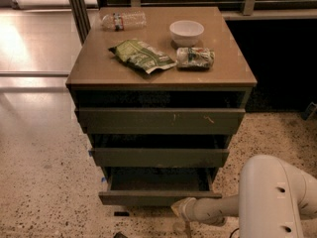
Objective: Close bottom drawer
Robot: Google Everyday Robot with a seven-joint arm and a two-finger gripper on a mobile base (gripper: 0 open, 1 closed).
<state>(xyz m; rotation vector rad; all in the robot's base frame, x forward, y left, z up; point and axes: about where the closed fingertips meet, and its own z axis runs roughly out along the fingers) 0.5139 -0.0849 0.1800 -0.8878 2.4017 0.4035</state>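
The bottom drawer (143, 198) of the olive-brown cabinet stands pulled out, its dark inside showing; its plain front is the lowest and narrowest of the three. My gripper (182, 209) is low at the bottom of the view, right at the lower right part of that drawer's front, at the end of my pale forearm (218, 209). Whether it touches the front I cannot tell. The middle drawer (158, 157) and top drawer (161, 120) sit a little proud of the frame.
On the cabinet top (99, 68) lie a green snack bag (142, 55), a white bowl (186, 32), a small packet (195, 57) and a plastic bottle (124, 20). My white arm housing (277, 197) fills the lower right. Speckled floor (44, 182) lies to the left.
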